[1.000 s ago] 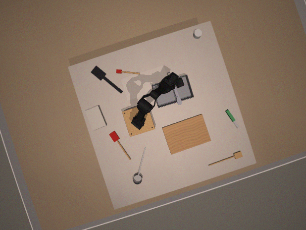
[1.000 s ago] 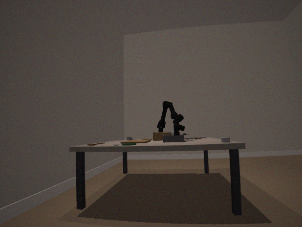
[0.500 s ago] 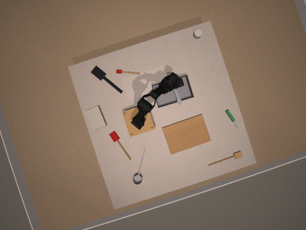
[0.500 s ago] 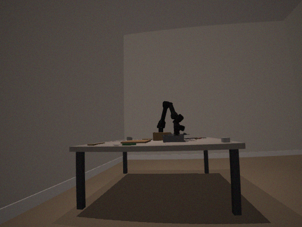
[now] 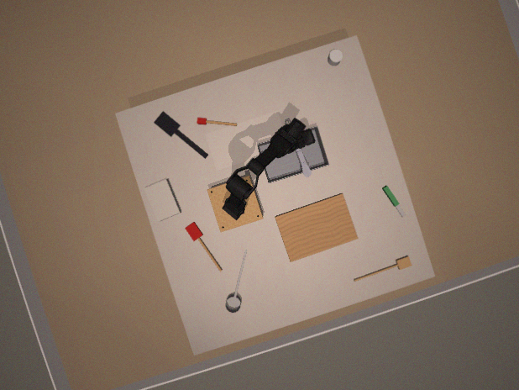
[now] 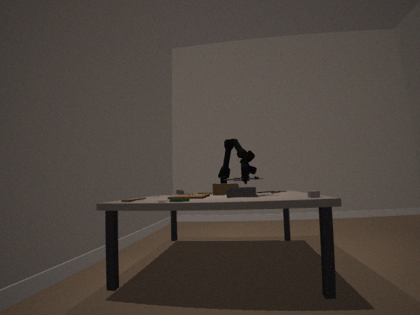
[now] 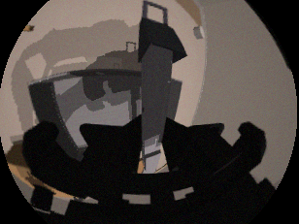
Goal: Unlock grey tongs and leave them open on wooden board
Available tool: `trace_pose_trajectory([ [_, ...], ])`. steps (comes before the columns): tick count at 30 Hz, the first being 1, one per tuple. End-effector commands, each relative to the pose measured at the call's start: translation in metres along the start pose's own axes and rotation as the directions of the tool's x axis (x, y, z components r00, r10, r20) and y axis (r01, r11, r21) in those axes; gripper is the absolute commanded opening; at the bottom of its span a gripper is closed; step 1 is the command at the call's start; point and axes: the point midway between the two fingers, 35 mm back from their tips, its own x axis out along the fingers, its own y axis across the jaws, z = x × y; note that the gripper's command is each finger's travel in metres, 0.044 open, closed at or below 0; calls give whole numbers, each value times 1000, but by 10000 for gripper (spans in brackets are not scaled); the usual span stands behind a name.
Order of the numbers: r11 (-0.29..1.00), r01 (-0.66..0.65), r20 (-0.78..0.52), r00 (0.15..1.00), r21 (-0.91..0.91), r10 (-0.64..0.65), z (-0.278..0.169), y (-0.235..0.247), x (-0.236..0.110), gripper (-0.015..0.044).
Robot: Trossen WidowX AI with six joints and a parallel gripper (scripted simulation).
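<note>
The grey tongs (image 5: 304,162) (image 6: 234,179) (image 7: 156,91) are raised above the roasting tin (image 5: 322,147) (image 6: 241,192) (image 7: 43,108) and lie about level. Their dark hinge block (image 7: 159,40) and wire loop (image 7: 155,4) are at the top of the wrist view; the pale other end points toward the board's side in the top view. My gripper (image 6: 245,181) (image 7: 150,115) points down and is shut on the tongs' arms, which look close together. The lock's state cannot be told. The wooden board (image 5: 317,227) (image 6: 188,196) bears nothing.
The robot stands on a square wooden base (image 5: 218,210) (image 6: 219,189) left of the tin. A green-handled tool (image 5: 390,196) is right of the board, and a wooden spatula (image 5: 403,262) is below it. A white cylinder (image 5: 335,55) (image 6: 313,194) stands near the far corner.
</note>
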Motion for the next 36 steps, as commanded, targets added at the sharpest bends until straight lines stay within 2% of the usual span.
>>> trace_pose_trajectory([
  [1, 1000, 13, 9, 1000, -1, -13, 1, -11, -17, -150],
  [12, 1000, -9, 9, 1000, -4, 9, 2, -11, -16, -150],
  [36, 942, -336, 3, 942, -18, 337, 9, -7, -13, -150],
])
